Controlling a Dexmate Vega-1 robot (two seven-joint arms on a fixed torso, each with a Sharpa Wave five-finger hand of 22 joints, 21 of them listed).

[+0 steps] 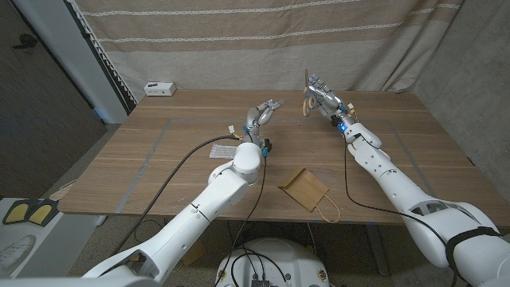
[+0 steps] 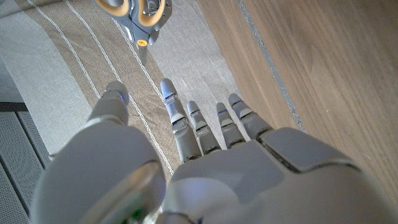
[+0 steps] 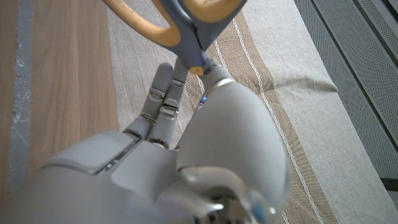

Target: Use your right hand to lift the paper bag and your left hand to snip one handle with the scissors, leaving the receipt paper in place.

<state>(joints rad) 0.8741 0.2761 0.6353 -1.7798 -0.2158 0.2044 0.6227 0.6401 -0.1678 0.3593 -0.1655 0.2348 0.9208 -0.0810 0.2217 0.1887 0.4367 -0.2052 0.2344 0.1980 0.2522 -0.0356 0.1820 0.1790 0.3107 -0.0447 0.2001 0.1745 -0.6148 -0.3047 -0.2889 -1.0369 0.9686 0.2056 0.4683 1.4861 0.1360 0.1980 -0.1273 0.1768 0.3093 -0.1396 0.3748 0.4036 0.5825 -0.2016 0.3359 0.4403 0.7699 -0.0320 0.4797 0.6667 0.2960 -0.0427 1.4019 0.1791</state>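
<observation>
Evenly and softly lit from above in the head view; no hard glare on the desk (image 1: 159, 159), only faint, diffuse shadows beneath the arms. Dim toward the left edge and the floor below. Wide-angle view, desk edges straight. Sharp on the wood grain mid-frame. In the left wrist view, close shell of the left robot hand (image 2: 205, 168) blurred and pale, fingers (image 2: 186, 124) crisper, cloth weave clear. In the right wrist view, right robot hand (image 3: 186, 155) soft and out of focus, mild sheen on its casing; scissors (image 3: 186, 25) blurred near the lens.
</observation>
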